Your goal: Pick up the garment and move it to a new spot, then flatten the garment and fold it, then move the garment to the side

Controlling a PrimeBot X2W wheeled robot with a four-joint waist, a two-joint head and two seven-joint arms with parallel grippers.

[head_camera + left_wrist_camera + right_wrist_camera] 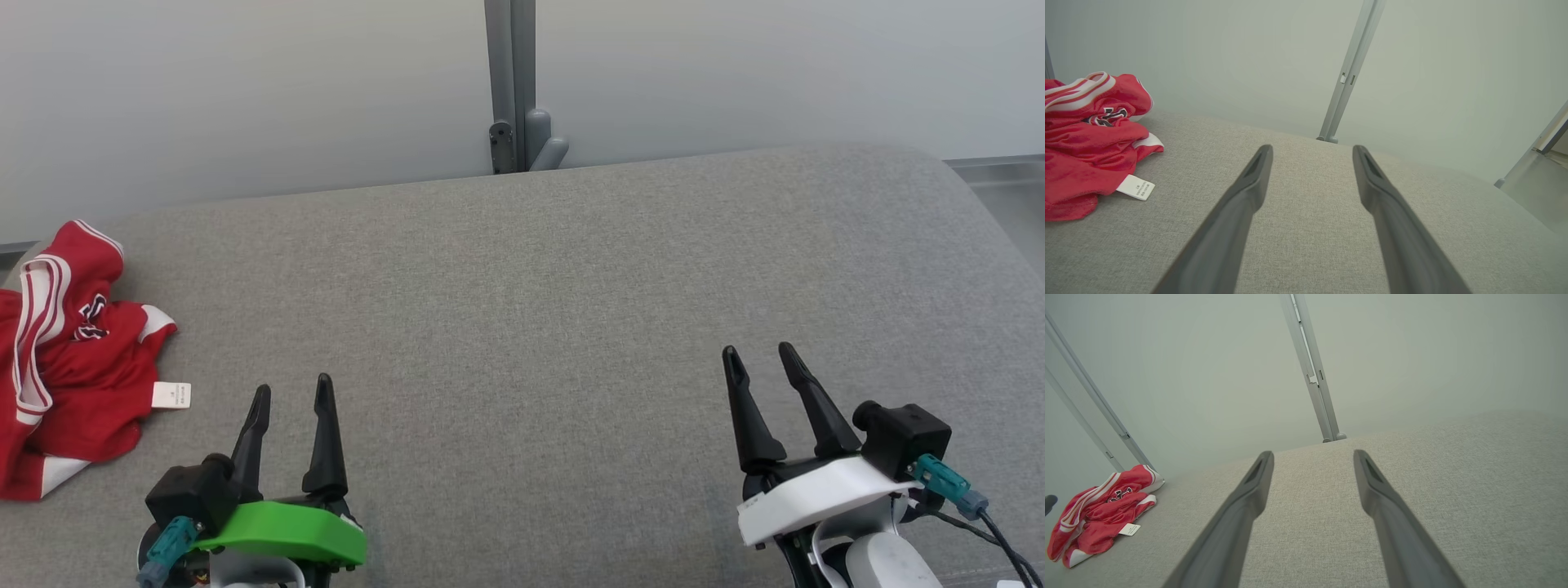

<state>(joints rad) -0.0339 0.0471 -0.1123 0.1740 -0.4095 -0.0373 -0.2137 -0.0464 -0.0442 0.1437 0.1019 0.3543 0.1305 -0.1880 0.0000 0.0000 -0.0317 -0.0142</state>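
The red garment (pixel 73 367) lies crumpled on the desk (pixel 522 327), its white tag (pixel 171 395) printed too small to read and its dark crest possibly lettering, while the left claw (pixel 293 384) and right claw (pixel 758 349) stand apart, empty.

The left gripper (pixel 1312 149) is holding its two dark fingers spread apart above the grey fabric-covered worktop (pixel 1310 237). A crumpled red garment with white striped trim (pixel 1086 143) is lying at left, its white label (pixel 1135 187) resting on the fabric.

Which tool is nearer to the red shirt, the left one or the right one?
Left. The left tool is open, a short way right of the crumpled red shirt, not touching it. The right tool, also open, is far across the grey cushion.
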